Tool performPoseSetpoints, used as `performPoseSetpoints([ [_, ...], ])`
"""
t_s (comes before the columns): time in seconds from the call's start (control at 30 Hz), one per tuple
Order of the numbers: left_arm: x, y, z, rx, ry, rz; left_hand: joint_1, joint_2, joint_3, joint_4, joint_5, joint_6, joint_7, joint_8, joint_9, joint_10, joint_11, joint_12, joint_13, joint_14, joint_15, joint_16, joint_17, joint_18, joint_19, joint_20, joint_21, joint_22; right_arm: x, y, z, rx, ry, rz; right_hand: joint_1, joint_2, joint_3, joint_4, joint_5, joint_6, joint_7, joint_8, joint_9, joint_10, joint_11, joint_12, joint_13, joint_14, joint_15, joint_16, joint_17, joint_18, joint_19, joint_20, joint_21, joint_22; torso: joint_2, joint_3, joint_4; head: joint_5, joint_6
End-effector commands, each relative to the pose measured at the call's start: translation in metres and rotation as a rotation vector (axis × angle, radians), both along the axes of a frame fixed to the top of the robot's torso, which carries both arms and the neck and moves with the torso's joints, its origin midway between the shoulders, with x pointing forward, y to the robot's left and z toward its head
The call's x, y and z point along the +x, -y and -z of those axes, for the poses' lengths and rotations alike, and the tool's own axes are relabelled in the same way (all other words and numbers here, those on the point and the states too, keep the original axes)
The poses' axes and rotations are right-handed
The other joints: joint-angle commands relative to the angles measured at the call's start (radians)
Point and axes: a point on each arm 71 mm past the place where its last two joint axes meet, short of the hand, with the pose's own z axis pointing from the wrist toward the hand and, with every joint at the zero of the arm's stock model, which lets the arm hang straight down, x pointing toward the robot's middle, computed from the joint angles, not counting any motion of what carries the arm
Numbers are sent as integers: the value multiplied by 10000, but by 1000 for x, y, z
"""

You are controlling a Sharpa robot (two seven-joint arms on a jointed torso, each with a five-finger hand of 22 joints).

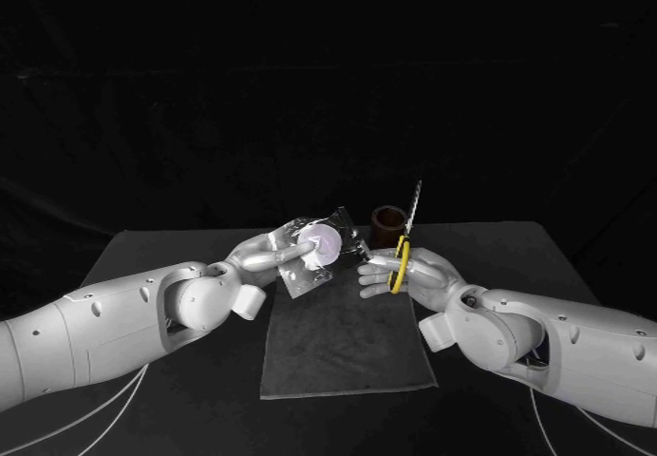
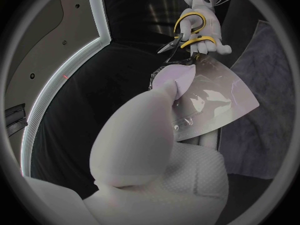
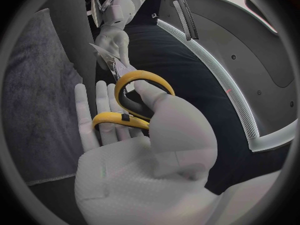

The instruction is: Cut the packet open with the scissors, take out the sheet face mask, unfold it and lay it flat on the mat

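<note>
"Both sets of fingers are loaded. Your left fingers (image 1: pixel 278 252) pinch the packet (image 1: pixel 318 247) and hold it up at mid-frame, above the far end of the mat (image 1: pixel 343 356). Your right fingers (image 3: pixel 100 110) are threaded through the yellow loops of the scissors (image 1: pixel 402 255), whose blades point up just right of the packet."

"So what bites you from here?"

"First, the pinch. Your left hand (image 1: pixel 257 256) grips the packet by the side toward frame left, so I judge the free edge could fold away from the blades rather than shear. Second, cut too deep and you slice the mask inside. Third, your right hand (image 1: pixel 418 275) must tip the blades over, and they would close near your own left fingers."

"And behind?"

"A brown holder (image 1: pixel 389 224) stands on the table (image 1: pixel 164 252) just behind the scissors. A wide swing could knock it."
</note>
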Motion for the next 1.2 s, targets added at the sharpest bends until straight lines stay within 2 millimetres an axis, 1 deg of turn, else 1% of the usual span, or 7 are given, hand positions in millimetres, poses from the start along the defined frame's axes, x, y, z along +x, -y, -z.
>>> performPoseSetpoints([
  [0.03, 3, -8, -1, 610, 569, 36, -185, -5, 198, -98, 37, 37, 36, 28, 700, 104, 1, 9, 1, 60, -3, -70, 30, 56, 60, -5, 59, 15, -2, 1, -2, 332, 27, -429, 130, 90, -82, 7, -9, 185, 261, 60, 38, 150, -53, 74, 11, 38, -30, 74, -34, 1126, 97, 4, -100, -76, -2, 4, -5, -67, 86],
  [0.17, 5, -18, -1, 1032, 629, 146, -627, -178, 771, -478, 35, 57, 55, 30, 784, 129, 10, 11, 3, 103, -8, -150, 113, 48, 46, -10, 123, 33, -4, 6, -1, 253, -43, -642, 192, 174, -156, 28, -2, 383, 199, 121, 56, 403, -136, 178, 15, 251, -105, 192, -74, 1140, 276, -42, -235, -199, -4, 1, -9, -94, 97],
  [0.33, 9, -29, -1, 1393, 548, 274, -888, -238, 1053, -716, 34, 70, 58, 27, 831, 147, 10, 12, 4, 129, -12, -193, 160, 45, 30, -15, 166, 44, -14, 8, 4, 58, -301, -1500, 176, 279, -170, 135, 2, 756, 30, 200, 59, 781, -305, 266, 2, 595, -255, 363, -123, 1148, 678, -174, -339, -336, -1, -1, -5, -92, 94],
  [0.47, 11, -34, -1, 1500, 486, 385, -1120, -273, 1276, -931, 33, 81, 63, 21, 873, 159, 12, 13, 5, 150, -12, -232, 202, 43, 11, -16, 207, 54, -25, 7, 7, -164, -416, -2179, 199, 279, -130, 144, 6, 856, -16, 193, 42, 906, -354, 262, -1, 724, -307, 421, -141, 1147, 838, -229, -372, -384, 5, -1, -7, -79, 71],
  [0.63, 12, -38, -2, 1412, 422, 606, -1201, -272, 1344, -997, 32, 82, 65, 19, 887, 168, 12, 14, 6, 161, -13, -242, 217, 43, 10, -16, 224, 58, -43, 3, 11, -601, -520, -3225, 89, 188, -201, 220, -1, 912, -27, 163, 18, 991, -368, 238, -1, 819, -336, 461, -161, 1141, 979, -267, -416, -437, -3, 0, -25, 11, 37],
  [0.8, 12, -37, -3, 1261, 415, 690, -1278, -268, 1399, -1049, 31, 78, 64, 17, 902, 169, 13, 12, 6, 167, -11, -254, 230, 42, 5, -14, 235, 60, -56, -6, 18, -1018, -717, -4072, -60, 79, -351, 340, -6, 945, -28, 126, -4, 1039, -368, 201, 1, 864, -346, 474, -189, 1134, 1094, -289, -484, -502, -7, -3, -6, 37, 41],
  [1.2, 11, -33, -4, 960, 371, 712, -1354, -265, 1454, -1110, 31, 76, 68, 19, 921, 173, 14, 13, 6, 176, -11, -264, 245, 44, 2, -14, 248, 61, -74, -28, 29, -1596, -1053, -5147, -140, 139, -447, 505, -4, 996, -48, 105, -16, 1099, -386, 179, 8, 900, -359, 484, -219, 1133, 1190, -303, -559, -570, 4, -14, 8, 69, 56],
])
